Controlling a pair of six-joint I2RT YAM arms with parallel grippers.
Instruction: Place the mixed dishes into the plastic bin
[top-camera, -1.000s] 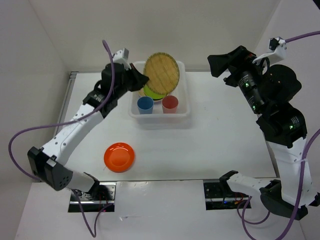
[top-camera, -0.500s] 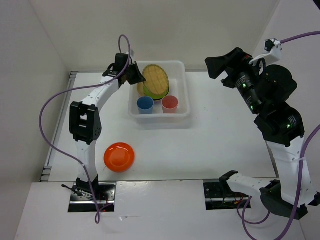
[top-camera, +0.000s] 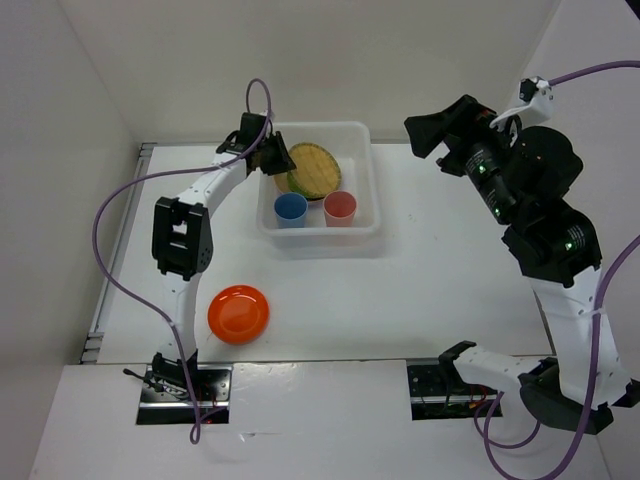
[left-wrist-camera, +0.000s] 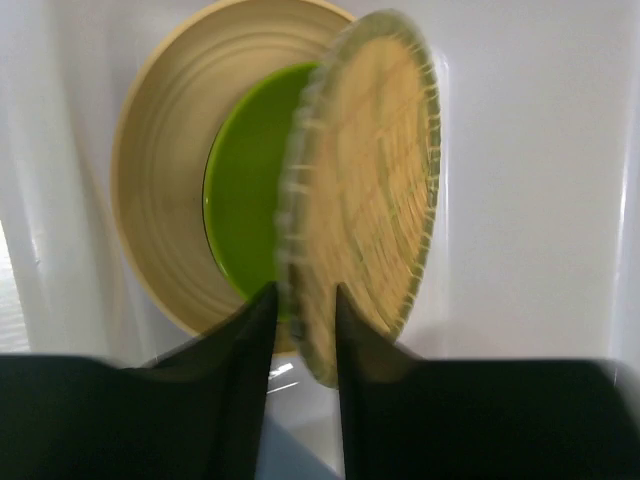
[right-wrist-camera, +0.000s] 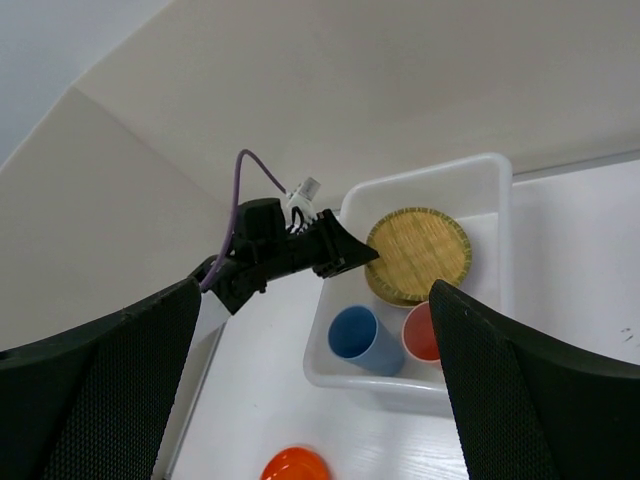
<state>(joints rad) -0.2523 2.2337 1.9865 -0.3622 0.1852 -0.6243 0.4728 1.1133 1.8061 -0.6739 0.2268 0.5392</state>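
The woven tan disc (top-camera: 313, 168) leans tilted over a lime green plate (left-wrist-camera: 245, 200) and a pale yellow plate (left-wrist-camera: 160, 180) at the back of the plastic bin (top-camera: 371, 190). My left gripper (top-camera: 283, 160) reaches over the bin's left rim. Its jaws stand slightly apart, with the blurred disc rim (left-wrist-camera: 370, 180) loose between them. A blue cup (top-camera: 291, 209) and a pink-red cup (top-camera: 340, 206) stand upright at the bin's front. An orange plate (top-camera: 239, 313) lies on the table near the left arm. My right gripper (top-camera: 425, 135) hangs wide open and empty, high at the right.
White walls close the table at the back and on both sides. The left arm's purple cable (top-camera: 110, 210) loops out over the table's left side. From the right wrist view the bin (right-wrist-camera: 505, 200) shows far below with both cups inside.
The left gripper lowered the woven disc from upright above the bin down onto the plates. Its jaws have parted a little. The right arm barely moved.
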